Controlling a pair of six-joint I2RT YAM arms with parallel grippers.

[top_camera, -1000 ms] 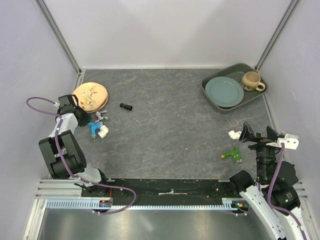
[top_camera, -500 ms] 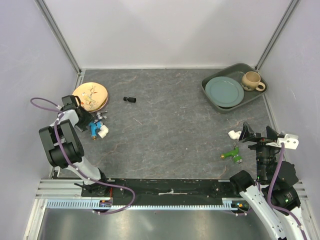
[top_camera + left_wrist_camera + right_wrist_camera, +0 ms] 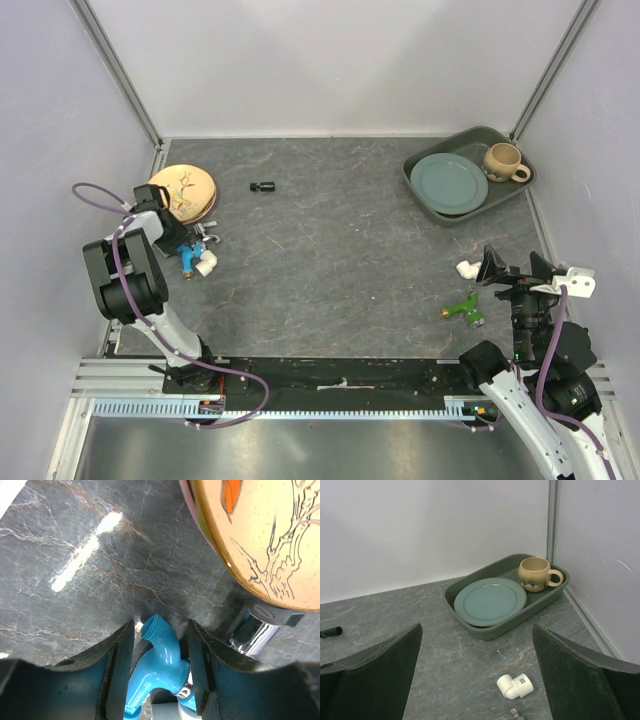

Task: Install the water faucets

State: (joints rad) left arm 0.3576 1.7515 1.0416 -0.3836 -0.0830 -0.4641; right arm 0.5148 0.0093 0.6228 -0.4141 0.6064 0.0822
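Observation:
The blue water faucet (image 3: 186, 258) lies on the dark table just in front of the orange plate (image 3: 182, 190), with a white elbow (image 3: 206, 263) against it. My left gripper (image 3: 178, 243) hangs over it. In the left wrist view the left gripper (image 3: 160, 625) is open, its fingers either side of the blue faucet (image 3: 157, 655), with a gap on the left side. The green water faucet (image 3: 465, 307) lies at the right, near my right gripper (image 3: 515, 268). That right gripper (image 3: 476, 630) is wide open and holds nothing.
A small black piece (image 3: 263, 186) lies alone on the table right of the orange plate. A chrome part (image 3: 255, 630) sits beside the blue faucet. A second white elbow (image 3: 515, 686) lies ahead of the right gripper. The green tray (image 3: 425, 190) holds a plate (image 3: 449, 182) and a mug (image 3: 503, 160).
The left gripper has gone from shut to open and now straddles the blue faucet. The black piece has rolled away toward the back of the table. The right arm has stayed still.

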